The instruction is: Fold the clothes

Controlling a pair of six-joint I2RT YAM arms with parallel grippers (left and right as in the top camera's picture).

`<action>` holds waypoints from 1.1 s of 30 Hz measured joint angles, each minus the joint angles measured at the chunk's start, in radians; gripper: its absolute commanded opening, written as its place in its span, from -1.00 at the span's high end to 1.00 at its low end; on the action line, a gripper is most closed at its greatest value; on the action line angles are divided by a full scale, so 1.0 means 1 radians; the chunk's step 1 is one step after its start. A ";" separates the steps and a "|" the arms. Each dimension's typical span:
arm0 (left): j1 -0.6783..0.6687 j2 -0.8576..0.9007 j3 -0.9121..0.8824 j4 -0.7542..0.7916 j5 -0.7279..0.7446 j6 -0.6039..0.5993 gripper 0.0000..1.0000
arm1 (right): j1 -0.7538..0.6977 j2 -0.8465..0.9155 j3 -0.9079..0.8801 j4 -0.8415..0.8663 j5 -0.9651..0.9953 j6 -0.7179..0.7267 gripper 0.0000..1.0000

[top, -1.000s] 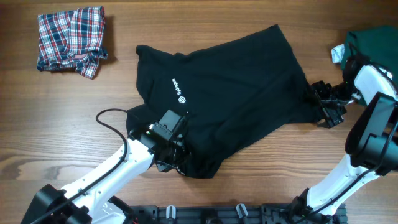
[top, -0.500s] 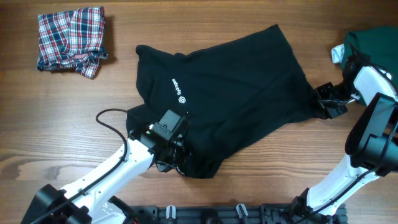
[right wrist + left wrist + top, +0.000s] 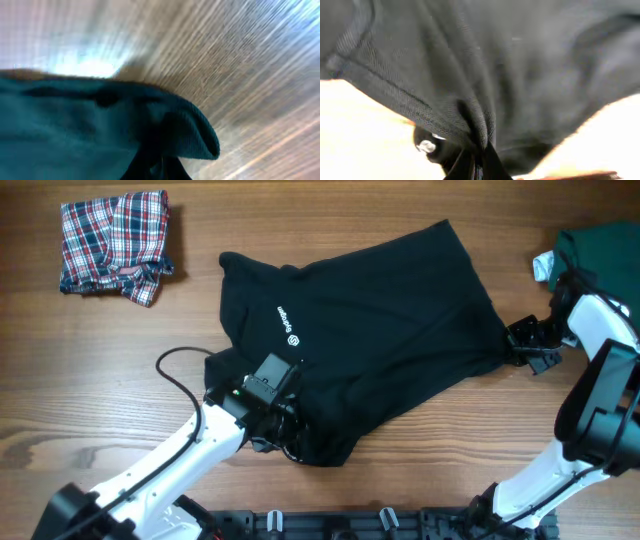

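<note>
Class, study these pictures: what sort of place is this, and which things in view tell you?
Probably a robotics lab or test bench, not a home: a wooden table, a robot left arm and right arm at its near edge, and a shirt and plaid garment lying on it.

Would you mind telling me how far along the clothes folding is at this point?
Nothing looks folded yet. The black shirt lies spread out with no fold made. In hand: the left hand pinches the shirt's near hem, and the right hand appears to grip its right edge. Left to do: folding that shirt, then the rumpled plaid garment and the green garment.
</note>
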 measured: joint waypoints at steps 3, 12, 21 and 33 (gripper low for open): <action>-0.013 -0.047 0.049 -0.004 0.004 0.030 0.92 | 0.000 -0.109 -0.001 0.014 0.002 -0.035 0.92; -0.019 -0.155 0.117 -0.030 0.002 0.113 0.92 | 0.000 -0.391 -0.001 0.022 0.002 -0.112 0.92; -0.020 -0.178 0.439 -0.265 -0.101 0.261 0.92 | 0.000 -0.651 -0.001 0.022 0.001 -0.138 0.92; -0.127 -0.333 0.703 -0.508 -0.341 0.295 0.92 | 0.000 -0.960 0.056 -0.134 0.001 -0.221 0.92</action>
